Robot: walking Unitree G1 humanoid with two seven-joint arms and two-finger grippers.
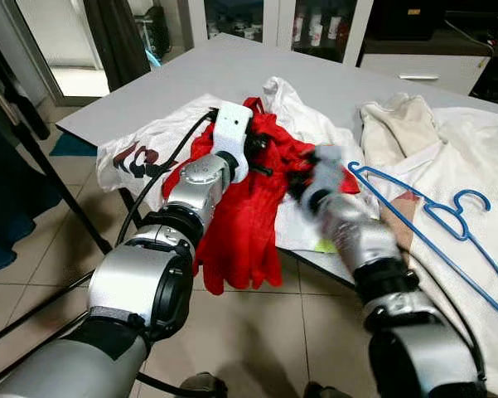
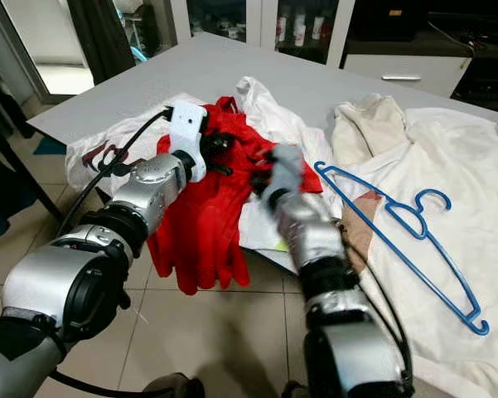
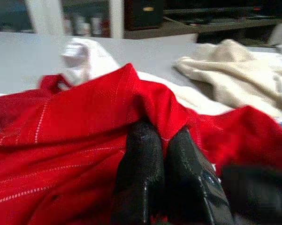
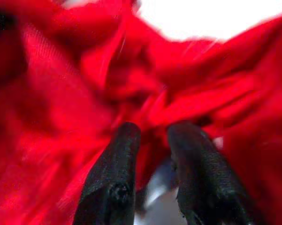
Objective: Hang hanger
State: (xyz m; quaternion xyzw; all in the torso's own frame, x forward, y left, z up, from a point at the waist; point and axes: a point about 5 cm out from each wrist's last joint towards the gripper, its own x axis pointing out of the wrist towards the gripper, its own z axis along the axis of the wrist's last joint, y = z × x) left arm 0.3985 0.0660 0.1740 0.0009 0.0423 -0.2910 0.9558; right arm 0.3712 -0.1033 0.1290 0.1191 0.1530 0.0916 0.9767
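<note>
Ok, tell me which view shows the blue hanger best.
The right eye view: the whole blue hanger lies in frame on the white cloth, hook and far end included. The left eye view shows the same hanger, but its far end runs to the picture's edge. The left wrist view catches, at most, a blue sliver at its edge.

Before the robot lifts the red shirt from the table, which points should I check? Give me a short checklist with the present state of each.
1. Left gripper pinches a fold of the red shirt: ok, fingers closed on the cloth in the left wrist view.
2. Right gripper has cloth between its fingers: not ok, fingers stand apart right at the shirt.
3. Blue hanger is free to pick: ok, it lies alone on the white cloth, apart from both grippers.
4. Shirt is free of the white garment under it: cannot tell.
5. Part of the shirt hangs over the edge of the table: ok, visible.
</note>
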